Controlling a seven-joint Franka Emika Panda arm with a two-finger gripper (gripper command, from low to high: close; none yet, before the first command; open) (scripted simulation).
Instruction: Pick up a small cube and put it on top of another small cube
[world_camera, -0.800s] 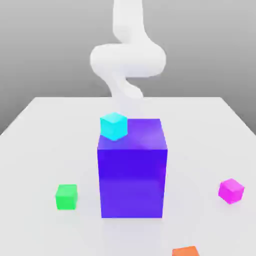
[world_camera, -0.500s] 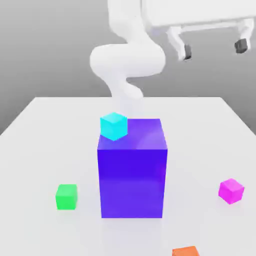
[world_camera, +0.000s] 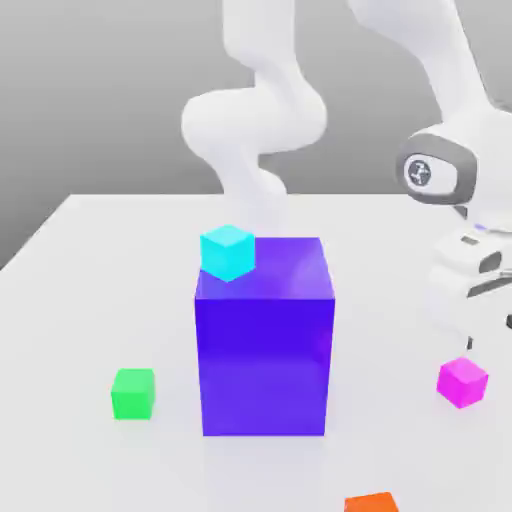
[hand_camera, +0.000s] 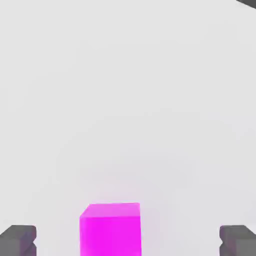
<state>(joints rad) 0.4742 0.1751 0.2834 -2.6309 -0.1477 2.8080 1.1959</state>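
You were at the reaching step, with nothing lifted and nothing stacked. Your gripper (hand_camera: 128, 241) stood wide open, its fingers spread well apart in the hand view and holding nothing. The pink cube (world_camera: 462, 382) lay on the table (world_camera: 90, 300) in the lower right of the exterior view, and your gripper was close above it there, near the right edge of the frame. In the hand view the cube sat between the two fingers, nearer one than the other, so you looked to be a little off centre. The next move called for you to even up that gap, keep the fingers in line with the cube's sides, then lower straight down and close. Going down uncorrected, you risked one finger pushing the cube before the other met it. For the stacking after that, you had the green cube (world_camera: 133, 394) in the lower left of the exterior view, the cyan cube (world_camera: 228, 253) on top of the big blue block (world_camera: 264, 365) near the middle, and the orange cube (world_camera: 371, 503) at the bottom edge, right of centre.
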